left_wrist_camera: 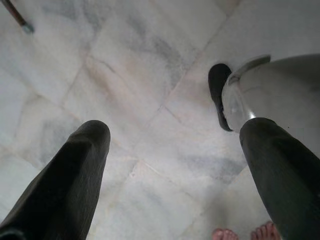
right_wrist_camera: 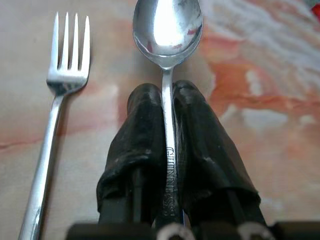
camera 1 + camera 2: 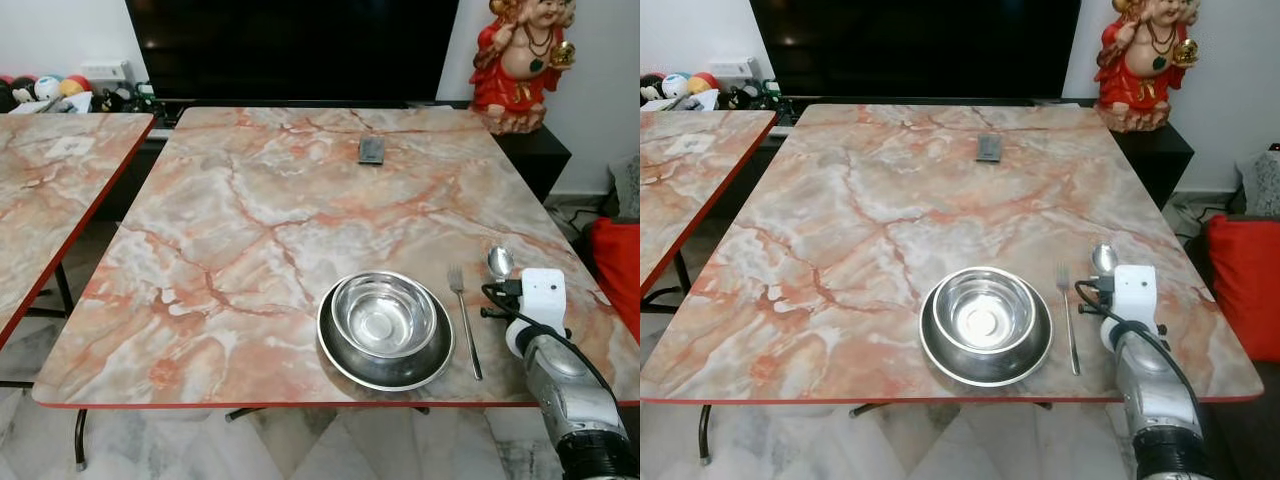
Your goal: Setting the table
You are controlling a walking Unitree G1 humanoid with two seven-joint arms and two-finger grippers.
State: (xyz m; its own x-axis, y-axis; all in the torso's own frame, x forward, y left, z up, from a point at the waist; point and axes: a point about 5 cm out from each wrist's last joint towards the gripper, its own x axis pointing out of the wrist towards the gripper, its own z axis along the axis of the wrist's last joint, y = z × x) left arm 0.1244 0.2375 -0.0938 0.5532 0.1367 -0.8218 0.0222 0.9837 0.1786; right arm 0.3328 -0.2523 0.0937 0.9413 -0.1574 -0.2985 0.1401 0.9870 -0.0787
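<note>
Right gripper (image 2: 167,125) clenched on spoon (image 2: 167,30), its long axis parallel to the fork (image 2: 60,80), just beside it, away from the bowl (image 3: 384,318)

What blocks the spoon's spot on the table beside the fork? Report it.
Nothing visible does. The right gripper is shut on the spoon handle, holding it just right of the fork, apart from it. Bare table lies beneath; the bowl and plate sit farther left.

Bowl (image 3: 384,317) on plate (image 3: 386,372); fork (image 3: 463,320) right; spoon (image 3: 499,262) beyond.
</note>
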